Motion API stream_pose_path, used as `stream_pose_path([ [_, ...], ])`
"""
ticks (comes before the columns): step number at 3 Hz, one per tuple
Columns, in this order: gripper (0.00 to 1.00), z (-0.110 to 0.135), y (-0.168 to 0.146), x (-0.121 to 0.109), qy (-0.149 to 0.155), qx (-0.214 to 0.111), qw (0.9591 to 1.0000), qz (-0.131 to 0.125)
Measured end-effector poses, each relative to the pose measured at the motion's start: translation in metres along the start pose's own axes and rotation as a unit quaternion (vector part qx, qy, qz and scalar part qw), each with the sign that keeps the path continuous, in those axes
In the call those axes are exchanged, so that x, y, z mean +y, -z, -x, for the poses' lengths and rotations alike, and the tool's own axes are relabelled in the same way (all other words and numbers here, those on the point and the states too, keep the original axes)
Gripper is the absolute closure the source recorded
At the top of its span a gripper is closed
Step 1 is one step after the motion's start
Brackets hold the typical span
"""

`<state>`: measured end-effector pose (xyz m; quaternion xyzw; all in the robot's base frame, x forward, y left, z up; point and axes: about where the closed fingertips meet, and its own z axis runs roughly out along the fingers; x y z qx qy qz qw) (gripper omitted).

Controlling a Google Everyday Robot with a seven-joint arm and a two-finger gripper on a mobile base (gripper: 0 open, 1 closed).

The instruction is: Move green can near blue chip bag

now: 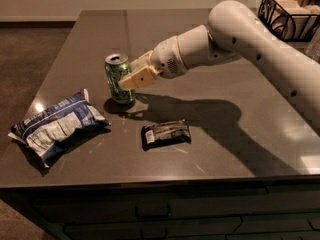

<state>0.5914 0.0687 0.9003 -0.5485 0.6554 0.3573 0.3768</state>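
Right of the blue chip bag [57,126], gripper [125,82] opening around upright green can [115,73].

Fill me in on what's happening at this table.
The robot's arm reaches in from the right over the dark table. Its gripper is opening around the upright green can, which sits at or just above the tabletop; which of the two is unclear. The chip bag lies to the can's front left, a short gap away. A black packet lies in front of the can, and a basket stands at the back right.
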Motion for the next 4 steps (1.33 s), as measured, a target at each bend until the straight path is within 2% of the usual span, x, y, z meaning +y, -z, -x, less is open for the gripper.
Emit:
stream_pose_path([
  [1,0.36,-0.0022,-0.0134,0.0152,0.023,-0.014,0.9992,0.03],
  [2,0.13,-0.0041,-0.0212,0.0211,0.04,-0.02,0.9984,0.035],
  [3,0.0,-0.0033,-0.023,0.0221,0.04,-0.02,0.9983,0.037],
  [4,0.0,-0.0033,-0.023,0.0221,0.04,-0.02,0.9983,0.037],
])
